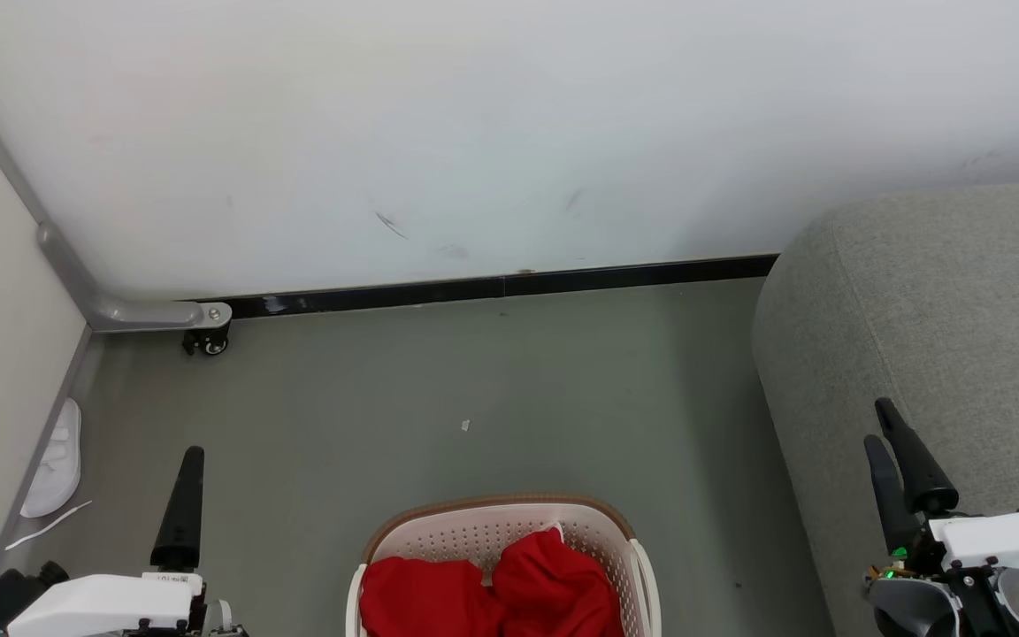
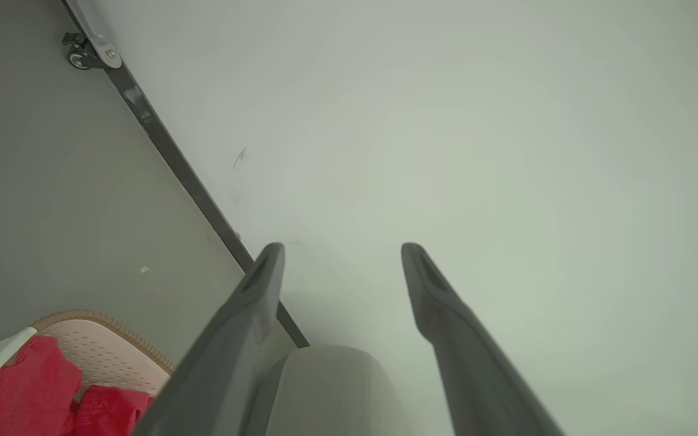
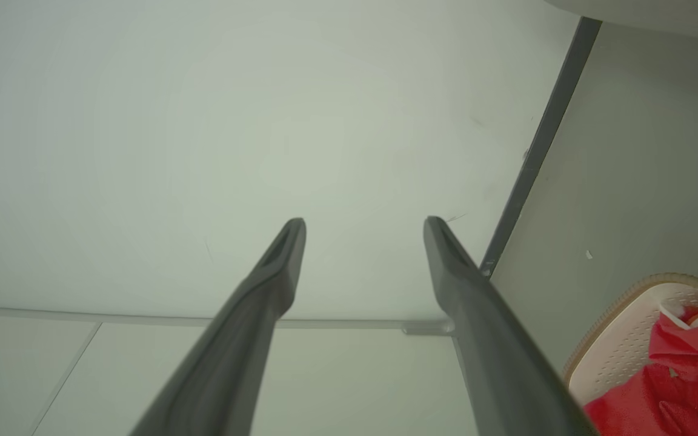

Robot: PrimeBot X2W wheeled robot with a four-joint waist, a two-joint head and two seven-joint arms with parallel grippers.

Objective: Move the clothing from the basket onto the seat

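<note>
The bright red soft garments (image 1: 492, 594) lie bunched inside the brown-rimmed cream perforated plastic basket (image 1: 496, 502), which stands on the grey floor (image 1: 474, 372) at 6 o'clock in the head view. The large grey woven-fabric seat (image 1: 943, 310) fills 3 o'clock, apart from the basket. The left end effector (image 2: 343, 247) at 7 o'clock and the right end effector (image 1: 877, 423) at 4 o'clock flank the basket, fingers pointing up the view, spread wide, holding nothing

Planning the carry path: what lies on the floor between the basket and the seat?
Nothing: in the head view, the stretch between the basket and the seat is bare grey floor.
</note>
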